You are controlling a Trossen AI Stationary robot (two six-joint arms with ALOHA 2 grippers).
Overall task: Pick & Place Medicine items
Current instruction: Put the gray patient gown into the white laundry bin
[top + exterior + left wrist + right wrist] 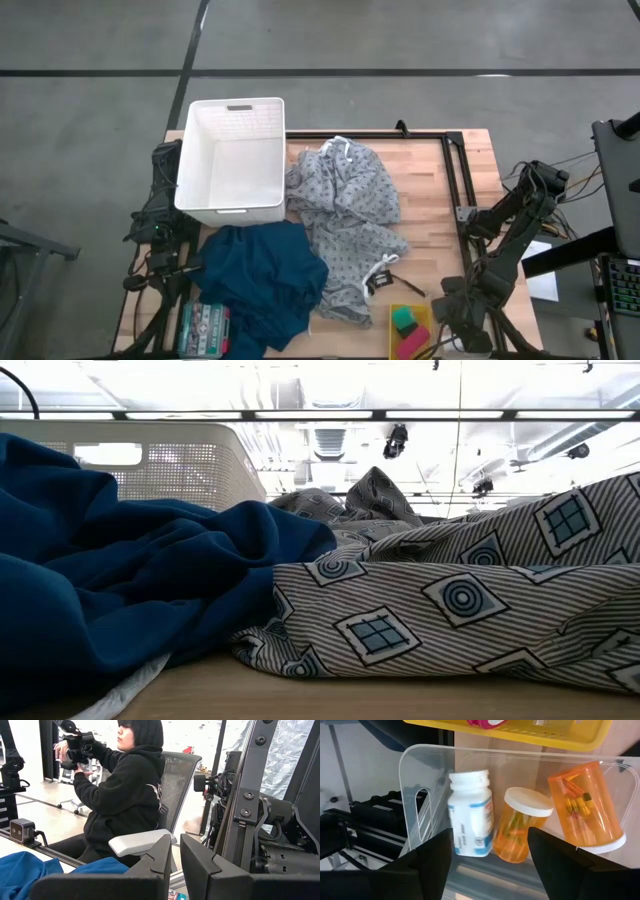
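High view: white plastic basket (232, 160) w/ perforated walls sits at the butcher-block wooden table's (430, 190) far left corner. 2 cloths lie crumpled on the wood: a grey patterned gown (350, 225) mid-table and a dark blue cloth (260, 280) beside it, edges overlapping. Flat green-and-white box (205, 328) pokes out at the near left edge, beside the blue cloth. Yellow tray (410, 330) near right holds 3 blocks, 1 green (403, 319), 1 dark, 1 pink (411, 347). Left arm (160, 215) is folded off the table's left side; right arm (500, 250) bends down at the near right corner, just beside the tray.

Low view: soft folds only — blue cloth (120, 590) on one side, striped grey gown (450, 610) w/ square and circle motifs on the other, basket (160, 470) lattice wall behind. No grippers show.

Left wrist view: left gripper (175, 865), 2 blocky dark fingers w/ only a thin slit between, nearly closed on nothing, pointing at the room. A person in a black hoodie (125, 790) sits in a mesh chair holding a device.

Right wrist view: right gripper (490, 865) spread wide, holding nothing, hovering over a clear plastic bin (420, 795). Inside: 3 medicine bottles, smooth cylinders — 1 white bottle (469, 812) w/ blue-print label, upright-ish; 2 translucent orange vials, white caps: the middle vial (520, 825) touching the white one, the other vial (585, 810) tilted, capsules visible inside. Yellow tray's (545, 737) rim lies just beyond the bin.
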